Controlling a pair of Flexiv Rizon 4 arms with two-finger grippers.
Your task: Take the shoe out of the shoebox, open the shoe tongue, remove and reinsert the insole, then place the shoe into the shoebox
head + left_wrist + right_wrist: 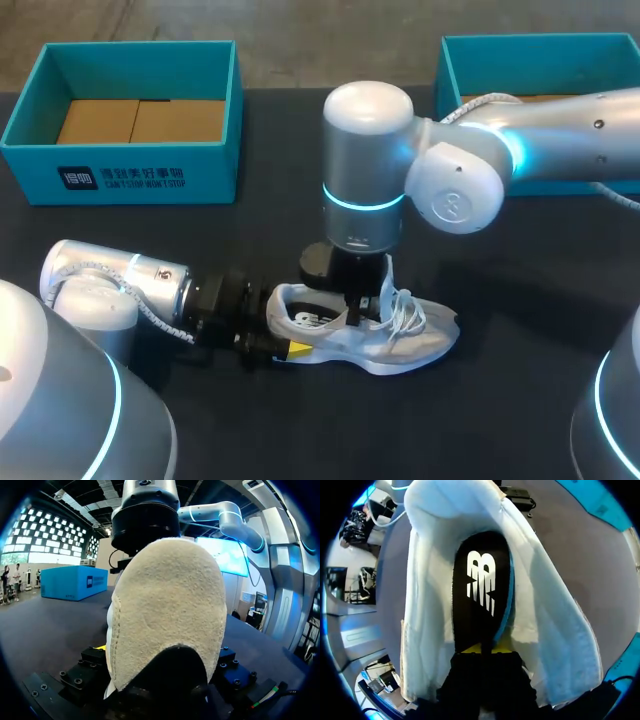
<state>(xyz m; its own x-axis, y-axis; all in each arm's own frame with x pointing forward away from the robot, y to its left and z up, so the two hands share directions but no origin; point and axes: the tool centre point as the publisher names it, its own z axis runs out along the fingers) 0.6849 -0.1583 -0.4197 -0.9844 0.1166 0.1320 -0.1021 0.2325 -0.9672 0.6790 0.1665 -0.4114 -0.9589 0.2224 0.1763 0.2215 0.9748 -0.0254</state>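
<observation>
The shoe (365, 335) swallows the end of the right gripper (353, 308) (grip unreadable), and its heel masks the left gripper (292, 346). Behind the shoe, the right arm (560, 125) covers part of a shoebox (455, 70).

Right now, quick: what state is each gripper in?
Left gripper: at the heel of the shoe; open or closed cannot be told.
Right gripper: closed on the insole inside the shoe.

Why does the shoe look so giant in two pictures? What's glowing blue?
Left wrist view: the shoe's heel is very close to the camera, filling it. Right wrist view: just as close, looking down into the shoe at its black insole. Head view: blue light rings glow on the arms.
</observation>
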